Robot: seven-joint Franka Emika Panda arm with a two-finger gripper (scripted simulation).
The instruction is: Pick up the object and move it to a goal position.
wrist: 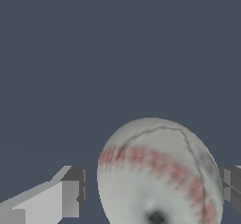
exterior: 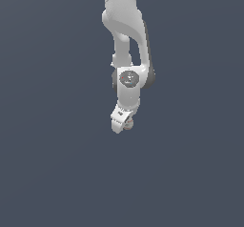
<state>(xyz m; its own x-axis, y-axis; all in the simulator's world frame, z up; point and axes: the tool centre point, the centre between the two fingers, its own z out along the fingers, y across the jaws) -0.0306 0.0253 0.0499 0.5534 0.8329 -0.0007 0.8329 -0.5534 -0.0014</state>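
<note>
The object is a small whitish-grey ball (wrist: 155, 171) with a reddish stitched stripe and dark marks. In the wrist view it sits between my two fingers. One finger (wrist: 70, 197) stands a narrow gap away from the ball's side. The other finger (wrist: 230, 185) is right at its opposite edge. My gripper (wrist: 153, 190) is open around the ball. In the exterior view the white gripper (exterior: 123, 125) hangs tilted below the arm, and the ball (exterior: 129, 124) peeks out at its tip. The ball's lower part is cut off in the wrist view.
The white arm (exterior: 126, 40) comes down from the top centre of the exterior view. Everything else is a plain dark blue-grey surface (exterior: 47, 173) with no other objects or edges in view.
</note>
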